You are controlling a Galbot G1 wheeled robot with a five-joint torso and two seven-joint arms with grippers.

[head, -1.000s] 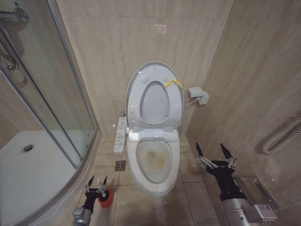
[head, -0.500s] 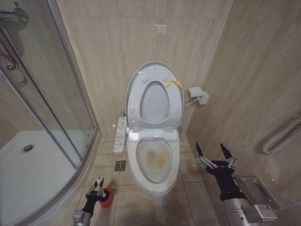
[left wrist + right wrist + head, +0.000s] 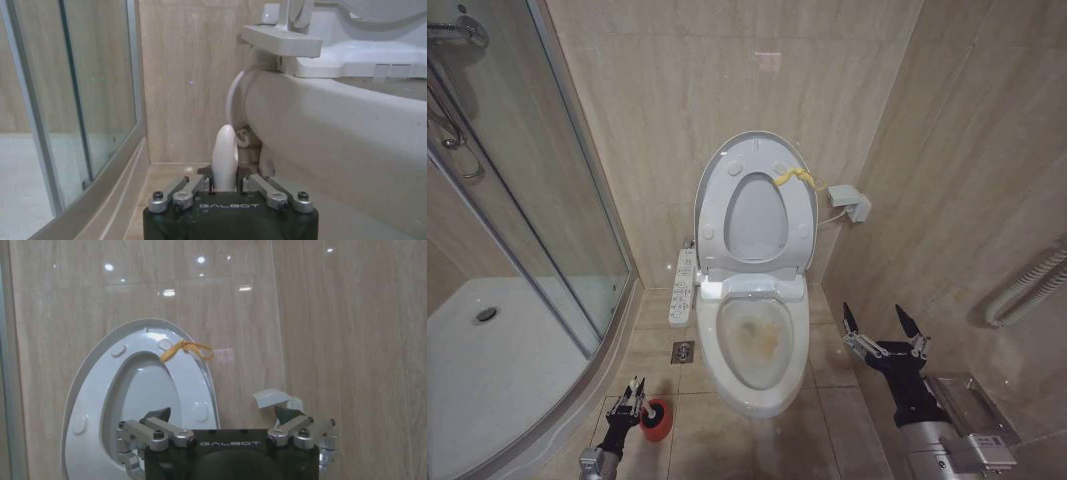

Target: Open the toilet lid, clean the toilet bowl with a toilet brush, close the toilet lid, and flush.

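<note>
- Left gripper, low at near left beside the red holder cup, is clamped on the toilet brush handle.
- Right gripper, fingers spread apart, hangs right of the stained toilet bowl.
- Toilet lid stands raised against the far wall.

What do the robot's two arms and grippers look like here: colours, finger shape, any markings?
Both are black with silver metal finger mounts and dark pointed fingertips. The left gripper and right gripper carry "GALBOT" lettering on the black body. The right arm's lower segment is silver-grey.

The black, silver-jointed left gripper carries white "GALBOT" lettering and dark screws in metal knuckles. The black, silver-jointed right gripper has pointed dark fingertips, a black wrist and a grey forearm housing with a metal bracket.
</note>
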